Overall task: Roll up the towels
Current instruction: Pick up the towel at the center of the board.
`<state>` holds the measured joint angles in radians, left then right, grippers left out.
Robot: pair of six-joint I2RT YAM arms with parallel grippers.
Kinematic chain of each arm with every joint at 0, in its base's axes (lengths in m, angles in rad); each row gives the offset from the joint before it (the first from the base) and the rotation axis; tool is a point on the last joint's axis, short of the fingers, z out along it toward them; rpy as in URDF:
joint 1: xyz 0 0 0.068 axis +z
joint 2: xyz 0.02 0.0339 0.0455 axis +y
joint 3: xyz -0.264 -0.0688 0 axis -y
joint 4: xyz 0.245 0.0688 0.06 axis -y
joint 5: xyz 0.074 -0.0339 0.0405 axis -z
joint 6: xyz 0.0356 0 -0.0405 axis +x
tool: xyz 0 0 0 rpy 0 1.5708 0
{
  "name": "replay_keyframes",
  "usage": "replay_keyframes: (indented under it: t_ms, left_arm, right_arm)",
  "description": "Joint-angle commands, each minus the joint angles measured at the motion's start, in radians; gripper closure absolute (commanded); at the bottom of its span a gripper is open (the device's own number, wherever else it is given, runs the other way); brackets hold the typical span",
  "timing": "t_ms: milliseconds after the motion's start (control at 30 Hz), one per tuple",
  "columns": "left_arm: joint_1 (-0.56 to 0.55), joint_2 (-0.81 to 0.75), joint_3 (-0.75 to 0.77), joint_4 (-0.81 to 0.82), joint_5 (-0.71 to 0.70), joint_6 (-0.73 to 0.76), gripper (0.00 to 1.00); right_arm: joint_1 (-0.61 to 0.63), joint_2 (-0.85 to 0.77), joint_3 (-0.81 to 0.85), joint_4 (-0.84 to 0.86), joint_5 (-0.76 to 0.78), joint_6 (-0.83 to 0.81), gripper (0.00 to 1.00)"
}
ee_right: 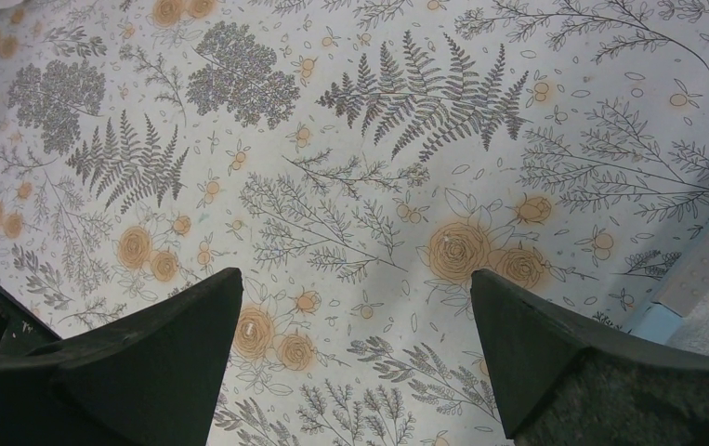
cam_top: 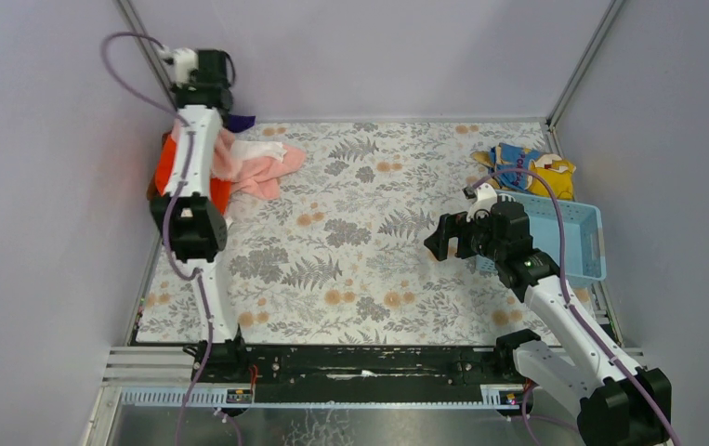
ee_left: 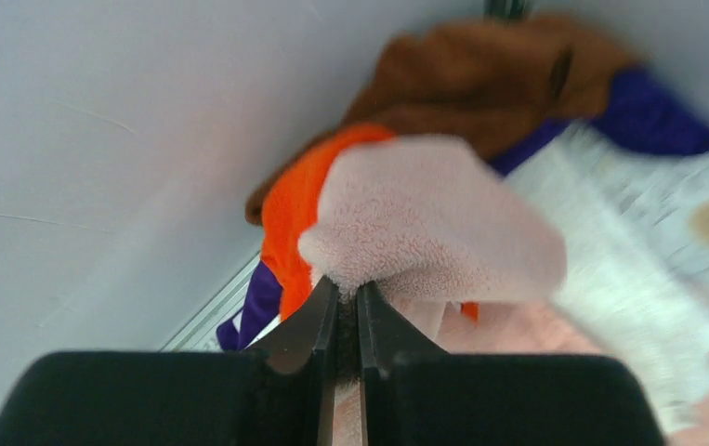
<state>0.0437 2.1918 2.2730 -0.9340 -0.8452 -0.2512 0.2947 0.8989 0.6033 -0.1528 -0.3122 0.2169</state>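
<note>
Pink towel [ee_left: 434,218] between left jaws

looked like a robotics lab test cell, not a home. table [cam_top: 369,279] with a floral cover was boxed in by plain pale panels [cam_top: 378,56] behind it and on both sides, joined by aluminium posts [cam_top: 581,60] at its far corners. left arm [cam_top: 192,228] and right arm [cam_top: 555,307] sat on a black rail [cam_top: 360,365] along the table's near edge. towels [cam_top: 248,165] were heaped at its far-left corner, blue basket [cam_top: 573,232] at its right edge.
</note>
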Motion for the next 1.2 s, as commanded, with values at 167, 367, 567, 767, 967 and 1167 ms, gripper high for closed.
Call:
replay_keyframes:
  t_ms: [167, 367, 567, 767, 967, 1167]
  left_arm:
    - [0.284, -0.381, 0.039, 0.121, 0.524, -0.242, 0.99]
    - [0.314, -0.405, 0.100, 0.178, 0.761, -0.288, 0.98]
    - [0.382, -0.355, 0.156, 0.187, 0.915, -0.365, 0.96]
    - [0.365, -0.415, 0.107, 0.319, 1.249, -0.384, 0.95]
    - [0.217, -0.509, 0.087, 0.420, 1.500, -0.429, 0.92]
    - [-0.027, -0.612, -0.023, 0.527, 1.564, -0.505, 0.91]
  right_arm:
    - [0.006, -0.002, 0.016, 0.014, -0.035, -0.011, 0.00]
    - [0.007, -0.011, 0.018, 0.010, -0.034, -0.011, 0.00]
    - [0.007, -0.042, 0.018, -0.001, -0.024, -0.011, 0.00]
    - [0.007, -0.054, 0.022, 0.000, -0.016, -0.011, 0.00]
    - [0.007, -0.072, 0.038, -0.005, -0.006, -0.008, 0.00]
    - [0.006, -0.116, 0.075, -0.038, 0.028, -0.011, 0.00]
